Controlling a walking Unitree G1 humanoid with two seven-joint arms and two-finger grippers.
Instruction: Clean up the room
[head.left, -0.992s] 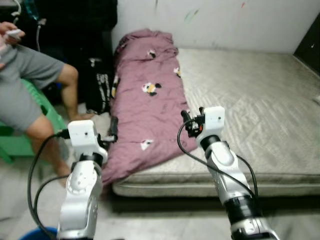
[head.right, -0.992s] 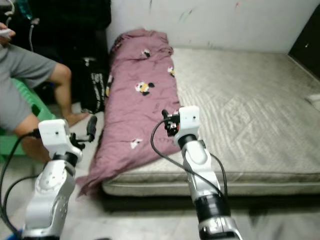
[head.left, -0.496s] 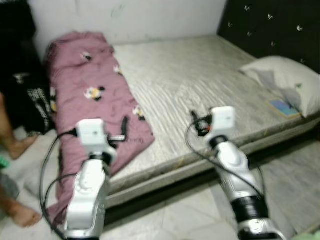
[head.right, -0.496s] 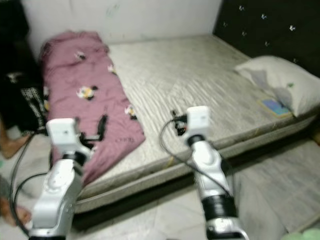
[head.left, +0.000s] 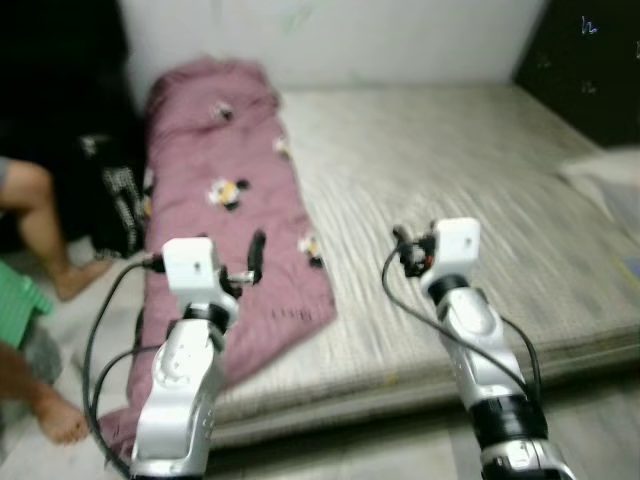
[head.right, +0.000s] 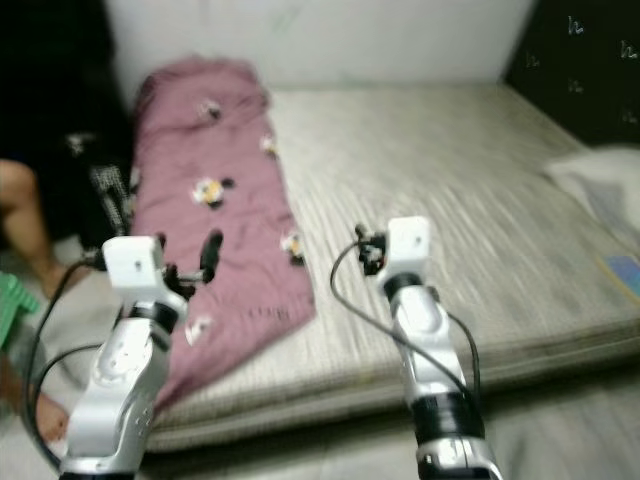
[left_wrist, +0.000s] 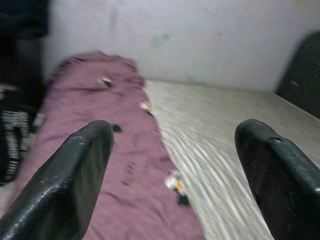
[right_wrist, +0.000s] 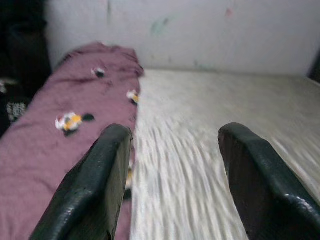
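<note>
A mauve blanket (head.left: 235, 215) with small cartoon prints lies crumpled along the left side of a bare grey mattress (head.left: 470, 210), one end hanging over the near edge toward the floor. Both arms are raised in front of me above the mattress's near edge. My left gripper (left_wrist: 175, 165) is open with nothing between its fingers, over the blanket's lower part. Over the bare mattress just right of the blanket, my right gripper (right_wrist: 172, 175) is also open and holds nothing. The frames are blurred.
A person's bare legs (head.left: 35, 210) and foot (head.left: 60, 425) are at the left beside a green seat (head.left: 15, 290). A black bag (head.left: 115, 200) stands against the bed's left side. A white pillow (head.left: 610, 170) lies at the right edge, under a dark headboard (head.left: 585, 60).
The camera swung right and then back left, so the whole scene shifted. The pillow now appears nearer the right edge and more of the person's legs came into view. Both grippers stay open and empty.
</note>
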